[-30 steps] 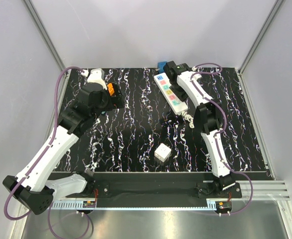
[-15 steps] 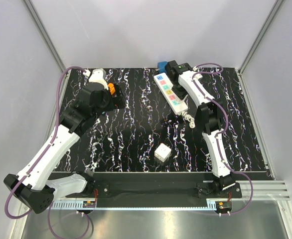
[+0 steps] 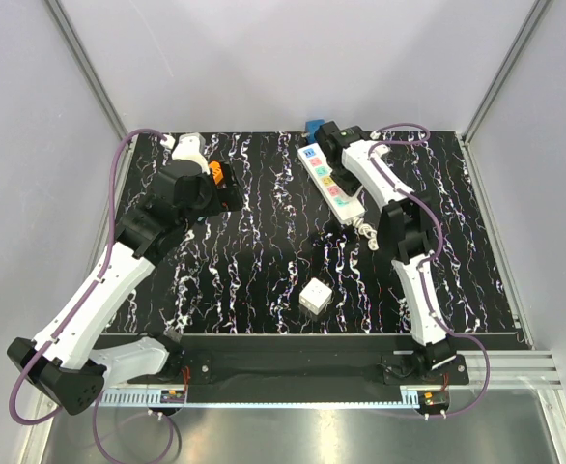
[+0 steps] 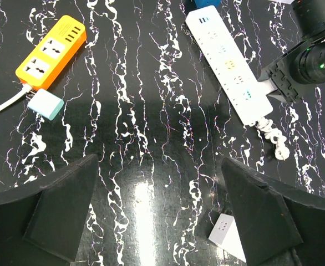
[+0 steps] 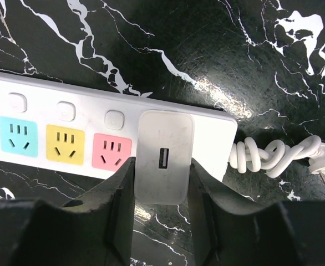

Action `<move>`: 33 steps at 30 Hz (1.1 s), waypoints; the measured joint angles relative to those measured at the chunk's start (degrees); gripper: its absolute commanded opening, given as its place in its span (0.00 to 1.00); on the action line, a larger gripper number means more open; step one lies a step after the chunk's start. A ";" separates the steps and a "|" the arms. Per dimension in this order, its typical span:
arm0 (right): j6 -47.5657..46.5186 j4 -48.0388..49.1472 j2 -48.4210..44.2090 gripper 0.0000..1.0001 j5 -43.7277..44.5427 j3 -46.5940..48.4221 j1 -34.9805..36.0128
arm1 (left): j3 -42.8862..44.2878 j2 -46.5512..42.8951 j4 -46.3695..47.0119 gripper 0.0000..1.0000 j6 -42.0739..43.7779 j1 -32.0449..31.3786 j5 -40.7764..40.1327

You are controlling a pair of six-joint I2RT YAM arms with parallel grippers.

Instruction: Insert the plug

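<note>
There go the jaws of the right gripper! A second ago they stood wider, and now they've pinched in against both sides of the plug, which sits on the end of the white power strip. Seen from above, that wrist swung a touch farther out, then drifted back again. Over on the other side, the left arm has barely moved. The strip may have nudged a hair, but it's too small to call from above.
</note>
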 measured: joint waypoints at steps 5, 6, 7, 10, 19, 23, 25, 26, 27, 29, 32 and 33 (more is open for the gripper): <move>0.39 -1.11 0.15 0.00 2.56 0.28 2.19 | 0.00 -0.09 0.02 0.99 0.00 0.28 -0.02; 0.52 -1.36 0.31 0.00 2.91 0.48 2.60 | 0.00 -0.09 0.02 0.99 0.00 0.28 -0.04; 0.66 -1.49 0.46 0.00 3.21 0.57 3.04 | -0.02 -0.11 0.02 0.99 0.00 0.31 -0.04; 1.42 -1.75 0.63 0.00 3.82 0.57 3.98 | -0.02 -0.20 0.04 0.99 -0.02 0.35 -0.04; 3.56 -1.68 0.63 0.00 7.50 -0.42 5.88 | -0.26 -0.87 0.20 0.99 -0.02 0.63 -0.07; 4.13 -1.79 0.81 0.00 9.86 -0.83 7.13 | -0.26 -1.42 0.33 0.99 -0.04 1.11 -0.15; 4.61 -1.73 0.81 0.00 10.91 -1.31 7.69 | -0.26 -1.75 0.35 0.99 -0.07 1.44 -0.33; 4.96 -1.60 0.81 0.00 11.43 -1.70 7.93 | -0.26 -1.92 0.33 0.99 -0.07 1.53 -0.46; 5.44 -1.42 0.81 0.00 12.00 -2.19 8.17 | -0.26 -2.12 0.35 0.99 -0.09 1.62 -0.66; 6.10 -0.94 0.79 0.00 13.07 -3.15 8.63 | -0.26 -2.45 0.35 0.99 -0.26 1.70 -1.07; 6.99 0.22 0.46 0.00 14.51 -5.14 9.18 | -0.28 -2.84 0.37 0.99 -0.31 1.81 -1.53; 7.26 0.66 0.07 0.00 14.78 -6.03 9.29 | -0.28 -2.93 0.35 0.99 -0.33 1.81 -1.57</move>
